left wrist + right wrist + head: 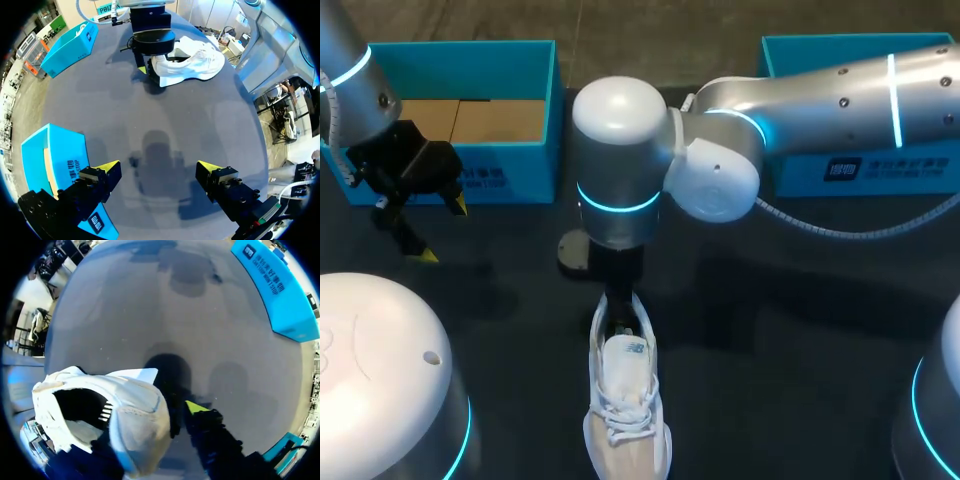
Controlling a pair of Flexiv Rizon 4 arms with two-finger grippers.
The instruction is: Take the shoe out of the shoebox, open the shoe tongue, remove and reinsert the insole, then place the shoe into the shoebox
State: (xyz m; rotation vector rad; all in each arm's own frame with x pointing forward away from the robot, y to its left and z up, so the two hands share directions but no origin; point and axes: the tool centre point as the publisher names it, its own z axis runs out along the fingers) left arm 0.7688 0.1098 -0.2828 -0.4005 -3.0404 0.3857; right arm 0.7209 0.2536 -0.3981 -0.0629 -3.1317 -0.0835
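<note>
One white lace-up sneaker (625, 400), likely light and floppy, is best pinched at its stiffer heel collar. Left gripper (157, 167) is held apart; right gripper (619, 300) is closing on the sneaker's collar.

A white shoe (625, 400) is lying on the dark table (780, 310). One blue box (520, 175) is sitting far left, another blue box (920, 170) far right.
</note>
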